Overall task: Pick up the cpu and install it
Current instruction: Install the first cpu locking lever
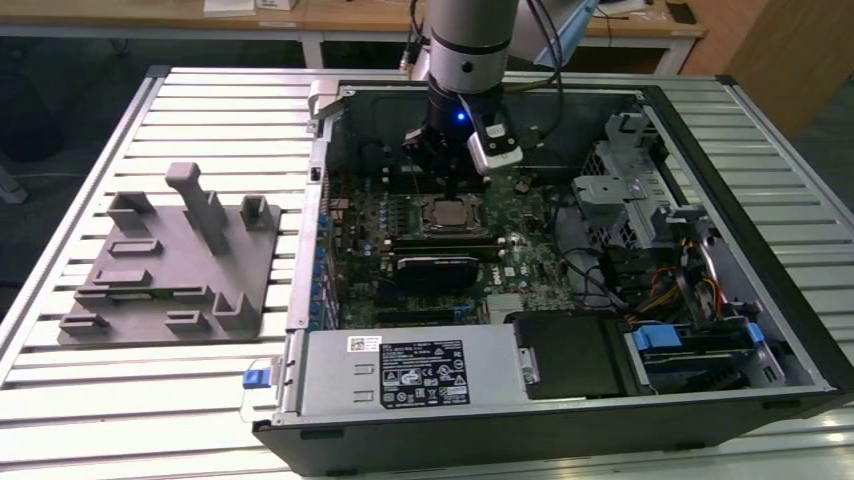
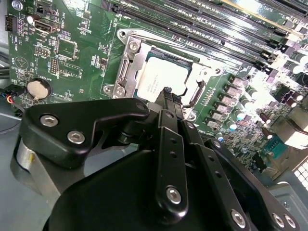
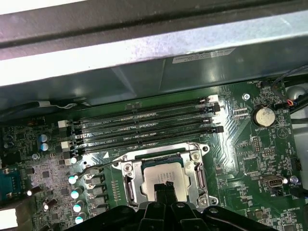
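Observation:
The cpu (image 2: 155,77) is a silver-topped square lying flat inside the metal-framed socket (image 2: 126,67) on the green motherboard. In the first wrist view the cpu (image 3: 159,174) sits level in the socket frame (image 3: 130,185). My gripper (image 2: 166,92) hovers just above one edge of the chip, with its black fingers pressed together and nothing between them. The first wrist view shows the gripper (image 3: 166,186) over the chip's near edge. In the exterior view the gripper (image 1: 447,168) hangs inside the open computer case, just behind the cpu (image 1: 451,211).
A grey fixture block (image 1: 174,260) lies on the slatted table at the exterior view's left. Memory slots (image 3: 144,127) run beside the socket, with the case wall (image 3: 144,53) beyond. A power supply (image 1: 400,372) and a drive cage (image 1: 627,190) crowd the case.

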Controlling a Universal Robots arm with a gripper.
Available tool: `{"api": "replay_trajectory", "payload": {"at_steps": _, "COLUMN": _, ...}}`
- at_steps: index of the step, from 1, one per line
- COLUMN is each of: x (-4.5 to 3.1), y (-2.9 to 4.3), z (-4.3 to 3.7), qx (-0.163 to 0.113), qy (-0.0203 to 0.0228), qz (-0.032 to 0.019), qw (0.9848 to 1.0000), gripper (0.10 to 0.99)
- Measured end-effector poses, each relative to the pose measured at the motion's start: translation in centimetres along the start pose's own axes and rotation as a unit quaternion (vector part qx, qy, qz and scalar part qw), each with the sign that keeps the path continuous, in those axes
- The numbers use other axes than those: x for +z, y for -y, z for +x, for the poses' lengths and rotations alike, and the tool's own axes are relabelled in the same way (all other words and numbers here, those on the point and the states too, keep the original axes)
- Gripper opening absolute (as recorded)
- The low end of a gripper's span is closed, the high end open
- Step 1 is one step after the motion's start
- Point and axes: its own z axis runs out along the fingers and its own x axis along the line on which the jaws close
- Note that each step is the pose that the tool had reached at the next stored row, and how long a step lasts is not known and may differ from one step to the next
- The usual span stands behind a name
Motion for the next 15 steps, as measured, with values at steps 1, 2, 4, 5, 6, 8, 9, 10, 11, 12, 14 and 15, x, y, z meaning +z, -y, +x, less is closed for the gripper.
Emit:
{"api": "replay_trajectory", "payload": {"at_steps": 1, "x": 0.00, "y": 0.00, "z": 0.00, "qx": 0.000, "qy": 0.0000, "qz": 0.0000, "qw": 1.0000, "gripper": 0.106}}
{"api": "replay_trajectory", "payload": {"at_steps": 2, "x": 0.00, "y": 0.00, "z": 0.00, "qx": 0.000, "qy": 0.0000, "qz": 0.0000, "qw": 1.0000, "gripper": 0.106}}
{"api": "replay_trajectory", "payload": {"at_steps": 4, "x": 0.00, "y": 0.00, "z": 0.01, "qx": 0.000, "qy": 0.0000, "qz": 0.0000, "qw": 1.0000, "gripper": 0.106}}
{"api": "replay_trajectory", "payload": {"at_steps": 5, "x": 0.00, "y": 0.01, "z": 0.04, "qx": 0.000, "qy": 0.0000, "qz": 0.0000, "qw": 1.0000, "gripper": 0.106}}
{"api": "replay_trajectory", "payload": {"at_steps": 6, "x": 0.00, "y": 0.01, "z": 0.07, "qx": 0.000, "qy": 0.0000, "qz": 0.0001, "qw": 1.0000, "gripper": 0.106}}
{"api": "replay_trajectory", "payload": {"at_steps": 8, "x": 0.00, "y": 0.03, "z": 0.17, "qx": 0.000, "qy": 0.0000, "qz": 0.0000, "qw": 1.0000, "gripper": 0.106}}
{"api": "replay_trajectory", "payload": {"at_steps": 9, "x": 0.00, "y": 0.05, "z": 0.24, "qx": 0.000, "qy": 0.0000, "qz": 0.0000, "qw": 1.0000, "gripper": 0.106}}
{"api": "replay_trajectory", "payload": {"at_steps": 10, "x": 0.00, "y": 0.06, "z": 0.33, "qx": 0.000, "qy": 0.0000, "qz": 0.0000, "qw": 1.0000, "gripper": 0.106}}
{"api": "replay_trajectory", "payload": {"at_steps": 11, "x": 0.00, "y": 0.09, "z": 0.46, "qx": 0.000, "qy": 0.0000, "qz": -0.0001, "qw": 1.0000, "gripper": 0.106}}
{"api": "replay_trajectory", "payload": {"at_steps": 12, "x": 0.00, "y": 0.12, "z": 0.59, "qx": 0.000, "qy": 0.0000, "qz": 0.0000, "qw": 1.0000, "gripper": 0.106}}
{"api": "replay_trajectory", "payload": {"at_steps": 14, "x": -0.01, "y": 0.17, "z": 0.89, "qx": 0.000, "qy": 0.0000, "qz": 0.0000, "qw": 1.0000, "gripper": 0.106}}
{"api": "replay_trajectory", "payload": {"at_steps": 15, "x": -0.01, "y": 0.21, "z": 1.06, "qx": 0.000, "qy": 0.0000, "qz": 0.0000, "qw": 1.0000, "gripper": 0.106}}
